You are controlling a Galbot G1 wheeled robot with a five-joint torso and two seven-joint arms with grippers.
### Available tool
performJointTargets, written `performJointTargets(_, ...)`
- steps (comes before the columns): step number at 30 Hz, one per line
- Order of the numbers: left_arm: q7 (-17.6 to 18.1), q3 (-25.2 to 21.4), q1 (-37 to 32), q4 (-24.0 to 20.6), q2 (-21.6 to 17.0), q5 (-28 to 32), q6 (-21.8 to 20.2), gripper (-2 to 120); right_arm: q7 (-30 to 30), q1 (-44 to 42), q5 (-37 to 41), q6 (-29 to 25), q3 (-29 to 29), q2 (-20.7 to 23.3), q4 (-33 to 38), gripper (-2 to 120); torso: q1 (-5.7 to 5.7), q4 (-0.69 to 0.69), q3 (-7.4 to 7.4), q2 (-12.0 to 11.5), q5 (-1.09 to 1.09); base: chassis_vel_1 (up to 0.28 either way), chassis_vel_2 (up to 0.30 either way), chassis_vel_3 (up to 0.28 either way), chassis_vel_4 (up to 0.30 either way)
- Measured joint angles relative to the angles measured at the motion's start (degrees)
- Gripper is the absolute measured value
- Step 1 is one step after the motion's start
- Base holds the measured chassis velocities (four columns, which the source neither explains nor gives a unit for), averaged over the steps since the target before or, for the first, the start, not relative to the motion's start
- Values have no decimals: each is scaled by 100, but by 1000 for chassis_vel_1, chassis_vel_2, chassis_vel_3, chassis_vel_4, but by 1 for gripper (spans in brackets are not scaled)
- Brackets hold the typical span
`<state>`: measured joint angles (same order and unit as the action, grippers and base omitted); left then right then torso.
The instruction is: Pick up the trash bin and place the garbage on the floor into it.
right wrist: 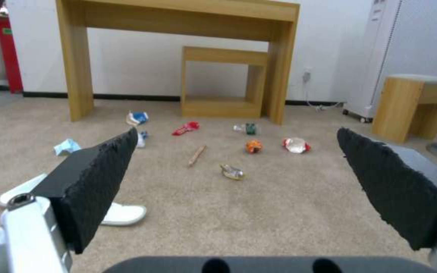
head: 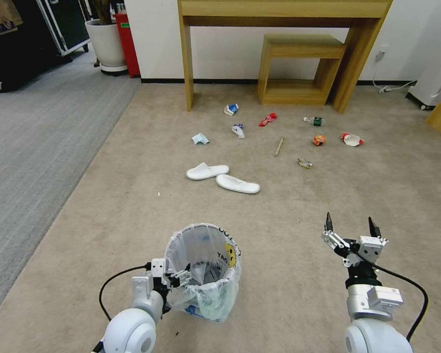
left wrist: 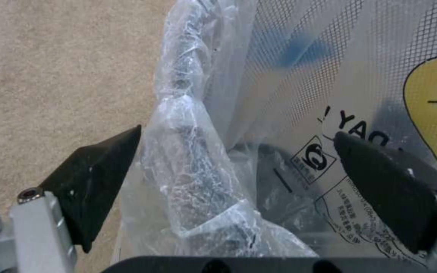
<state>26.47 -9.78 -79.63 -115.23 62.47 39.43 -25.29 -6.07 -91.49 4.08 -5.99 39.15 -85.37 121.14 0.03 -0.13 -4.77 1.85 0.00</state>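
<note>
Down at six o'clock in the head view, the trash bin [head: 204,271] stands on the beige floor [head: 132,162], its whitish bag crinkled over the rim. The left gripper [head: 179,279] sits at the bin's nine o'clock edge; the left wrist view shows its jaws spread, one finger outside the bagged rim and one inside, not closed on it. The right gripper [head: 351,224] hovers at four o'clock, jaws wide apart and empty. Garbage lies toward twelve o'clock: two white slippers [head: 223,177], a wooden stick [head: 279,146], a red wrapper [head: 268,119]. Beyond stands a wooden desk [head: 284,19]; the right wrist view adds a wooden stool [right wrist: 413,106] at three o'clock.
</note>
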Motion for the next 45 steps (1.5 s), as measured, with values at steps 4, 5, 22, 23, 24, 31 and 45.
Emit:
performJointTargets(4,23,-30,-52,-78,-29,13,-39,96,0,38,-7,-1,-34,-1,-30,100,0,0,0,0,0,0,0,0,0)
performJointTargets(5,34,-45,-63,-104,-53,27,-68,95,0,63,-11,-1,-48,-7,-44,100,0,1,0,0,0,0,0,0,0)
performJointTargets(22,443,283,767,-72,-859,1257,-527,93,-4,193,-4,23,-69,-31,-223,100,0,0,0,0,0,0,0,0,0)
performJointTargets(23,443,283,767,-72,-859,1257,-527,93,-4,193,-4,23,-69,-31,-223,100,0,0,0,0,0,0,0,0,0)
performJointTargets(24,469,340,855,-41,-914,1331,-546,93,-5,204,-3,22,-60,-29,-239,100,0,0,0,0,0,0,0,0,0)
performJointTargets(31,754,623,1238,134,-1114,1869,-658,90,-13,250,15,18,-25,-27,-312,100,0,0,0,0,0,0,0,0,0)
performJointTargets(45,792,693,1308,368,-1141,1917,-625,62,-18,321,25,8,-36,-26,-393,100,0,1,1,0,0,0,0,0,0)
